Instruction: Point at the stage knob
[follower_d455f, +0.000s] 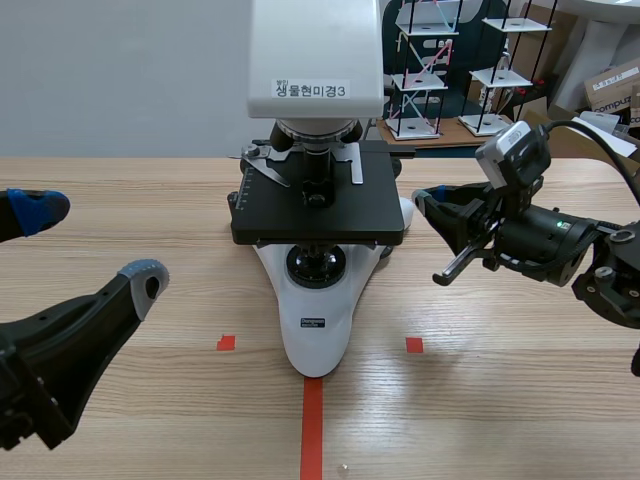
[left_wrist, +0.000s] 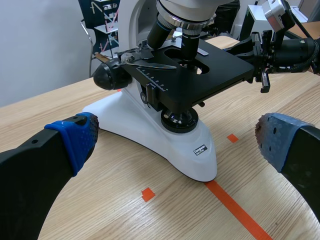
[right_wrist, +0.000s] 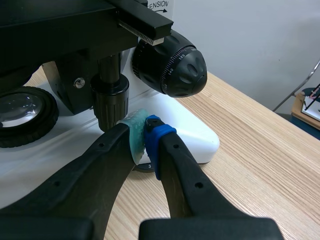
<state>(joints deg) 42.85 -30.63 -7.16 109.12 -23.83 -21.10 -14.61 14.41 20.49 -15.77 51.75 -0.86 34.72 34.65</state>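
Right gripper (right_wrist: 142, 135): fingers pressed together with nothing between them, the grey-green pad (right_wrist: 132, 132) flat against the blue pad (right_wrist: 156, 134).

The black ribbed cylindrical stage knob (right_wrist: 111, 102) hangs under the black square stage (follower_d455f: 318, 205). It is directly ahead of the fingertips, offset a little toward the green-pad side. The green pad's tip sits at the knob's lower end (touching or just short of it, cannot tell). The large round black focus knob (right_wrist: 170, 62) is above and beyond the fingertips, apart from them.

Pose: the right arm comes in low, about level with the underside of the stage. The gripper lies roughly horizontal, its tips aimed inward at the flank of the white-bodied microscope (follower_d455f: 318, 330).

Left gripper (follower_d455f: 90, 245): fingers spread wide, blue pads showing, holding nothing. It sits low over the light wooden table (follower_d455f: 150, 400). The microscope base is ahead of it, in line with the gap between its fingers and well apart from them.
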